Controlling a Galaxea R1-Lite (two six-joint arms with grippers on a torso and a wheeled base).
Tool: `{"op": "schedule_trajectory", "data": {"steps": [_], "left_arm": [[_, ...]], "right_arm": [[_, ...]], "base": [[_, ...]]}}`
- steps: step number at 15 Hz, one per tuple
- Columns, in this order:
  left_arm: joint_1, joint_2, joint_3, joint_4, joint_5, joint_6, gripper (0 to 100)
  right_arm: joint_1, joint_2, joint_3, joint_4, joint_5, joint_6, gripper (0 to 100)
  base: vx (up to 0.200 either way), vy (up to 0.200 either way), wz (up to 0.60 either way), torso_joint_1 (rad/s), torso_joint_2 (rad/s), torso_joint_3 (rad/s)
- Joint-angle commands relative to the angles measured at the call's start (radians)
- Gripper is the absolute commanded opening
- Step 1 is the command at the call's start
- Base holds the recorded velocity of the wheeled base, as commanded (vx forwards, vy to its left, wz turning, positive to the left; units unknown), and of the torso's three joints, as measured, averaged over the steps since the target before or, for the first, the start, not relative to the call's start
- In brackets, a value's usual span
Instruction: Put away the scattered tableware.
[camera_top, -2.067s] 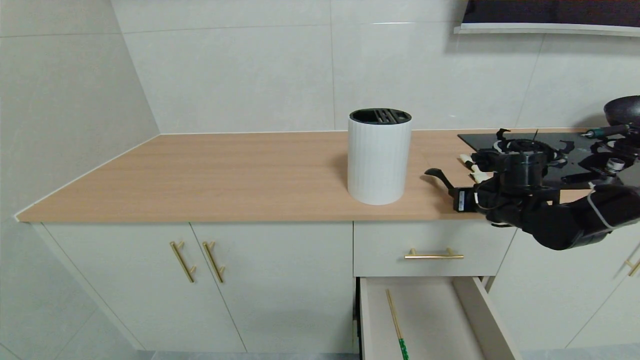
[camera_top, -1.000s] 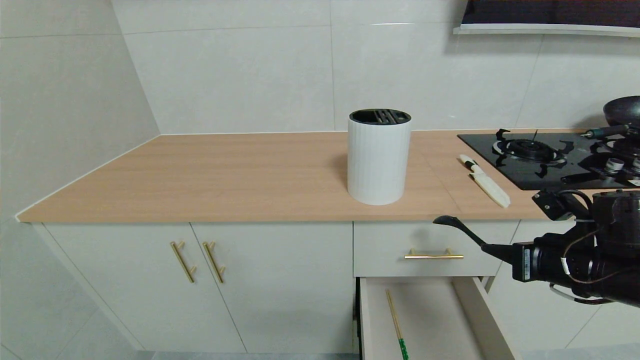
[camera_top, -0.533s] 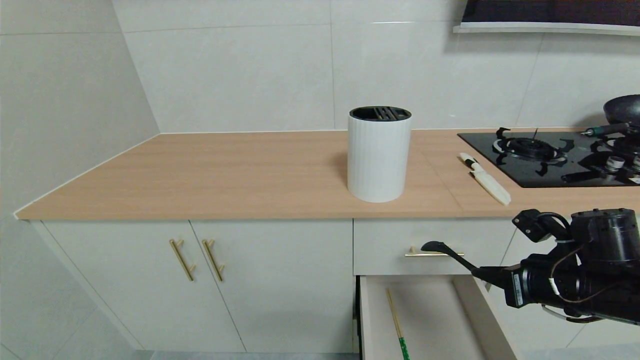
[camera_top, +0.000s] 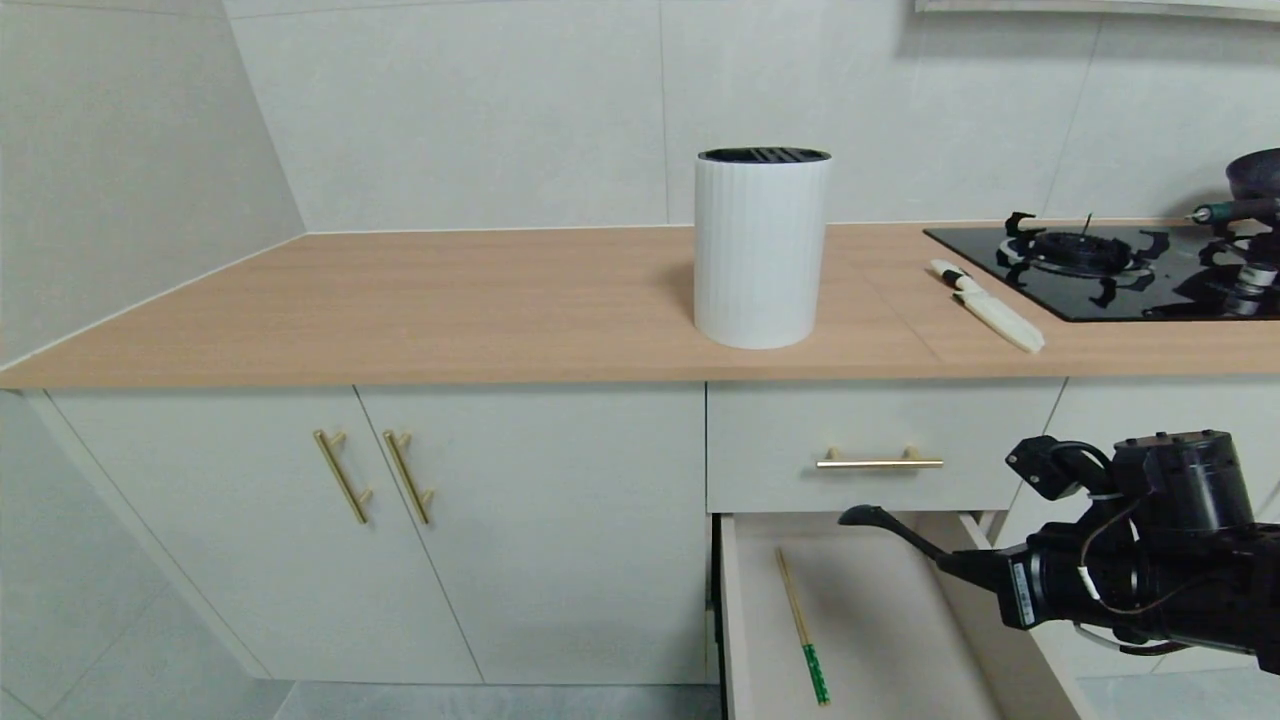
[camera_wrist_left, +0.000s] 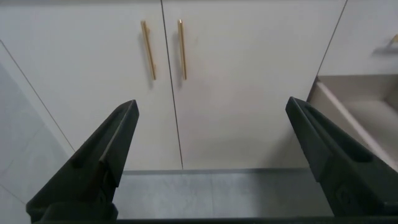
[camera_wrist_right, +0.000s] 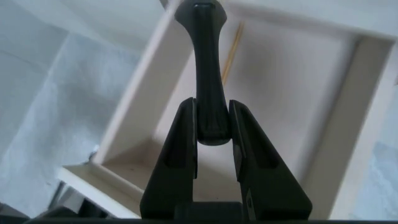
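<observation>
The right gripper (camera_wrist_right: 212, 112), fingers clamping a black utensil (camera_top: 893, 530), is hovering over the open drawer's (camera_top: 728, 620) back right corner and should be sinking low beside the chopstick (camera_top: 800, 625) before releasing; the left gripper (camera_wrist_left: 211, 104) is hanging with fingers spread wide, empty.
</observation>
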Motion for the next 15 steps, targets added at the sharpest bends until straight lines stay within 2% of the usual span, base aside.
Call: {"op": "schedule_trajectory", "data": {"steps": [1,9,12,15], "left_arm": [[0.0,0.0,0.0,0.0,0.0,0.0,100],[0.0,0.0,0.0,0.0,0.0,0.0,100],[0.0,0.0,0.0,0.0,0.0,0.0,100],[0.0,0.0,0.0,0.0,0.0,0.0,100]], "right_arm": [[0.0,0.031,0.0,0.0,0.0,-0.004,0],[0.0,0.056,-0.002,0.0,0.001,-0.004,0],[0.0,0.065,-0.003,-0.003,0.001,-0.004,0],[0.0,0.163,-0.022,-0.1,-0.031,0.013,0]], "base": [[0.0,0.0,0.0,-0.154,0.45,0.31],[0.0,0.0,0.0,-0.112,0.43,0.314],[0.0,0.0,0.0,-0.022,0.11,0.067],[0.0,0.0,0.0,0.0,0.0,0.0]]}}
